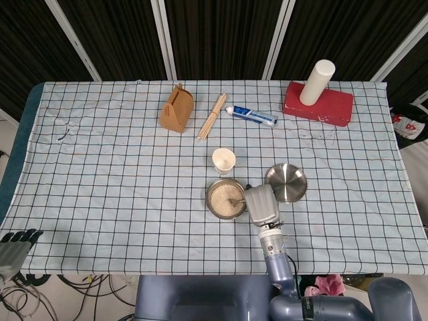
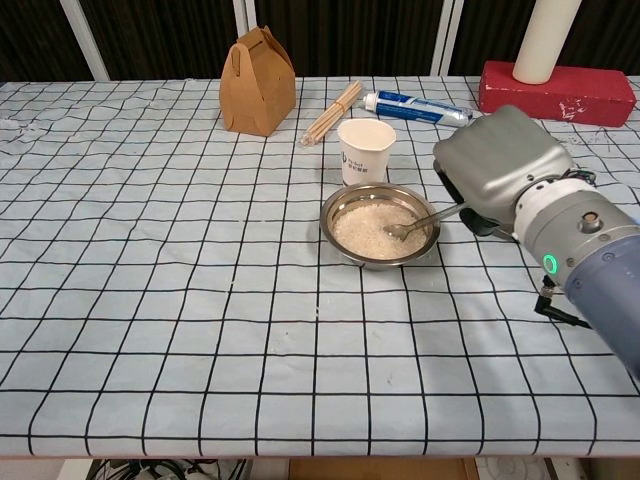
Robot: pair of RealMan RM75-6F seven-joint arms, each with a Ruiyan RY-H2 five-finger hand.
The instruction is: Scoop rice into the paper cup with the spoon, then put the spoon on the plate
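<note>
A steel bowl of white rice (image 2: 378,226) (image 1: 224,198) sits mid-table. Just behind it stands an upright white paper cup (image 2: 365,150) (image 1: 223,160). My right hand (image 2: 503,172) (image 1: 261,204) is to the right of the bowl and holds a metal spoon (image 2: 421,220); the spoon's head rests in the rice near the bowl's right side and its handle runs up into the hand. The round steel plate (image 1: 287,182) lies right of the bowl; in the chest view my hand hides it. My left hand (image 1: 15,245) hangs off the table's front left corner, holding nothing.
At the back lie a brown paper box (image 2: 258,81), a bundle of wooden sticks (image 2: 333,111), a toothpaste tube (image 2: 415,104) and a red block (image 2: 556,92) with a white cylinder (image 1: 316,82) standing on it. A checked cloth (image 2: 150,300) covers the table.
</note>
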